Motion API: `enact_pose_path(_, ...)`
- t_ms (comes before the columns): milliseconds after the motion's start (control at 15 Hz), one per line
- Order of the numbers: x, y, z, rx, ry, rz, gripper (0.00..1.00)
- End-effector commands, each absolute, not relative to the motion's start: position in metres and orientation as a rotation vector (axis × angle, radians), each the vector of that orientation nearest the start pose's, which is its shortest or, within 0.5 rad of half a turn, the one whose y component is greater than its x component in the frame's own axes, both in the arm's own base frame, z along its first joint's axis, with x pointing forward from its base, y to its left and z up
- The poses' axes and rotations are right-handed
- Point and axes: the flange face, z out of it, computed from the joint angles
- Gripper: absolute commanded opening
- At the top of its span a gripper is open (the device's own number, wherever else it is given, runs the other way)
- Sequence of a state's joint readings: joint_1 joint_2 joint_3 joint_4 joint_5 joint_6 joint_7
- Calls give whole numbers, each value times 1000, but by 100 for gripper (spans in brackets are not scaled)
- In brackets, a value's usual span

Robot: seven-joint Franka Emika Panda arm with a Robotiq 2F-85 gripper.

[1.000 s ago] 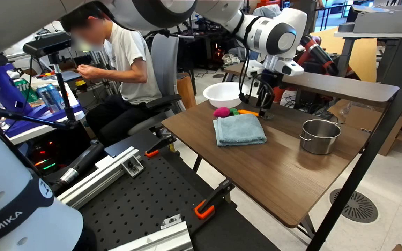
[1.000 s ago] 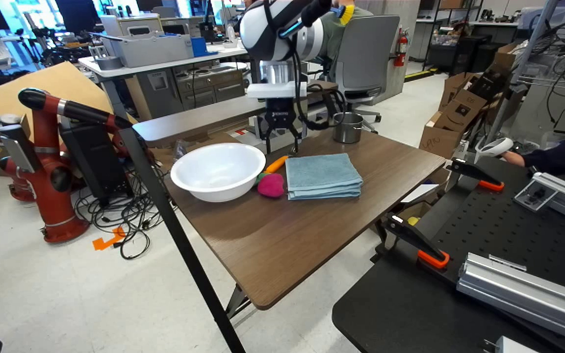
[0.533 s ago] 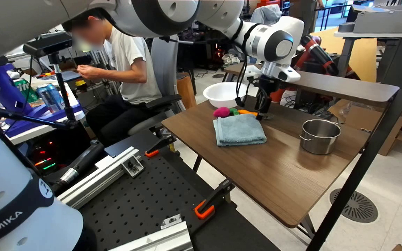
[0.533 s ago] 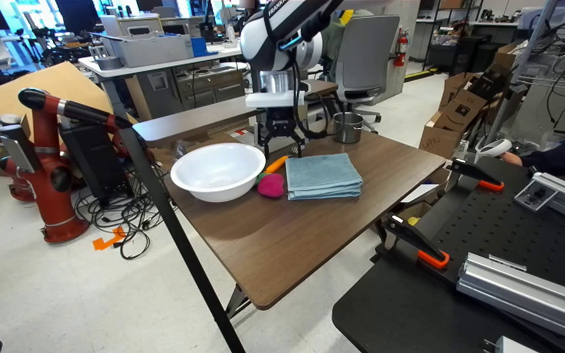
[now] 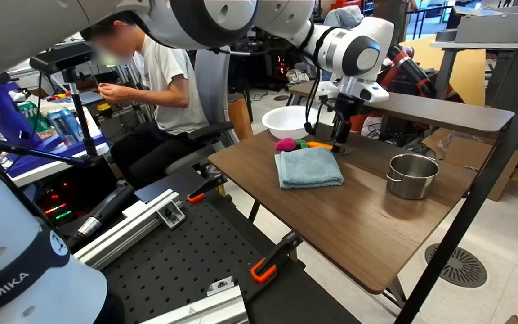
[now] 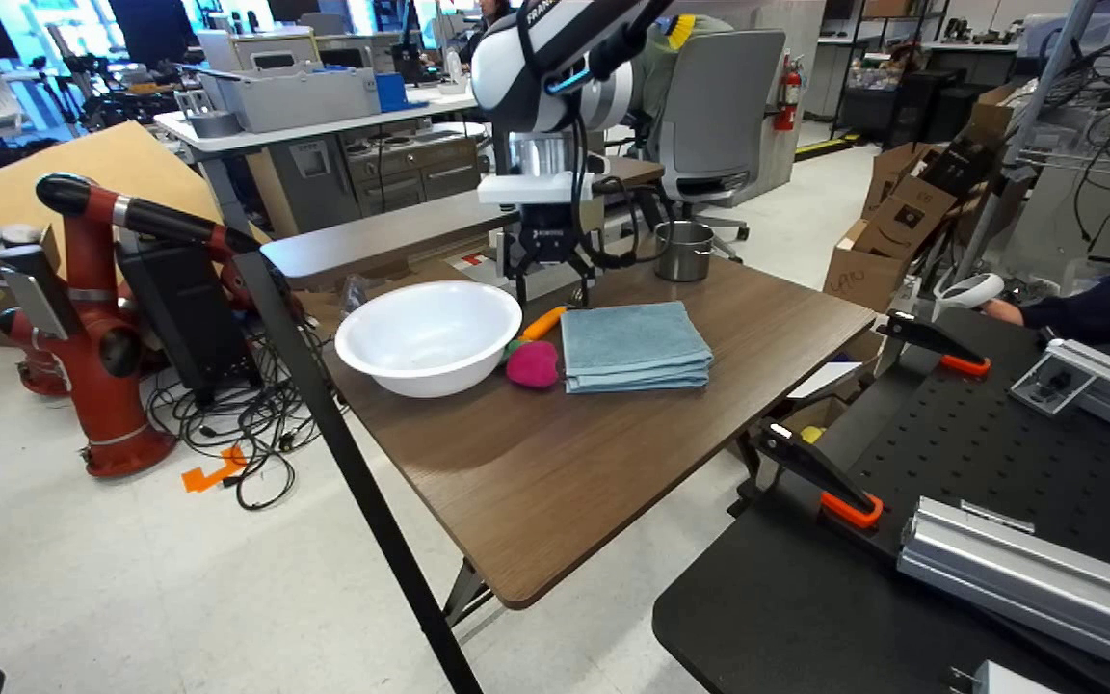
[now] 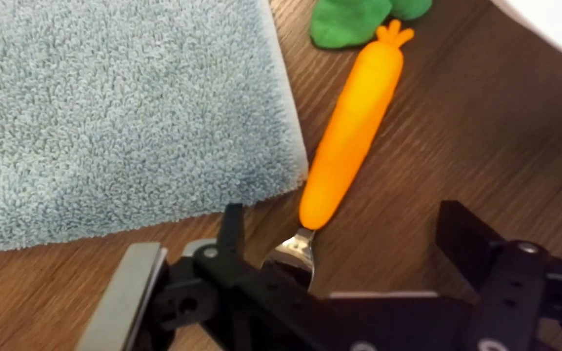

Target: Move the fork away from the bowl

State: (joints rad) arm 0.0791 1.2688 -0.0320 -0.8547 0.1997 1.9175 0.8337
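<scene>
Pincer [image 7: 341, 206] raised slightly, jaws parted, plump carrot-shaped fork [image 7: 347, 139], bright orange (silvery metal at one end)

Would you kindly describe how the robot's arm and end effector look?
The arm has rounded white segments with black-ringed joints. A dark band lettered EMIKA in white wraps its lower part. Black cables run along the outside. The end effector is black, with angular, hinged fingers.

The gripper [image 7: 342, 214] hid the tines of the fork [image 7: 351, 131] in the wrist view, whose edges cut off towel [image 7: 130, 112] and bowl [image 7: 561, 27]; in both exterior views the bowl hid part of a tabletop [image 6: 536, 501] edge. The seated person [image 5: 167, 90] had a blurred face [image 5: 113, 45].
</scene>
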Motion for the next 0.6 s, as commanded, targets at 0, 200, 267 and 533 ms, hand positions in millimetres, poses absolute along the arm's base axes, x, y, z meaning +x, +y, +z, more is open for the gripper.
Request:
enact_pose_path(0,762,56,91,-2780,1308,394,100)
enact_pose_path(200,761,53,83,-2785,1323,396,100)
enact_pose_path(267,760,53,79,-2787,1325,400,100)
enact_pose_path(533,763,55,84,-2796,1317,367,59)
